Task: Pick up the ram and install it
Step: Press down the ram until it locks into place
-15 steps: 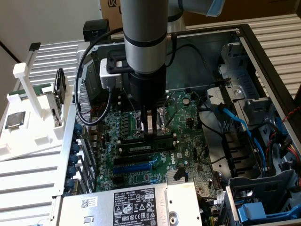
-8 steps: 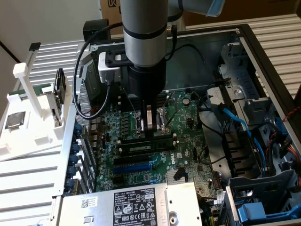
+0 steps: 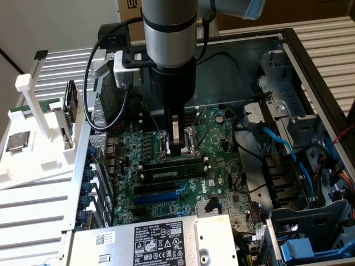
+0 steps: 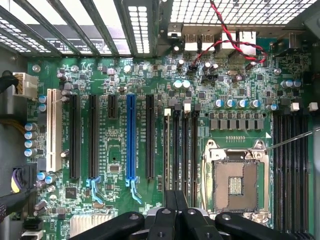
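So the gripper [image 3: 176, 145] has its jaws together right over the ram [image 3: 173, 164], which sits in a slot on the green motherboard [image 3: 166, 194] inside the open PC case [image 3: 310, 72]; white slatted tabletop [image 3: 33, 205] around.

Evenly lit from above; bright glare through the case grille [image 4: 215, 12]; soft shadow under the arm [image 3: 169, 39]; slightly blurred throughout.

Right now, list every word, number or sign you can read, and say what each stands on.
"DELL": it appears to read so at the start of the black label on the silver power supply; the rest of its print is too small to read.
White lettering beside the slots of the motherboard: "DELL"; the rest is too small to read.
Black mark on the cardboard box: cut off, unreadable.
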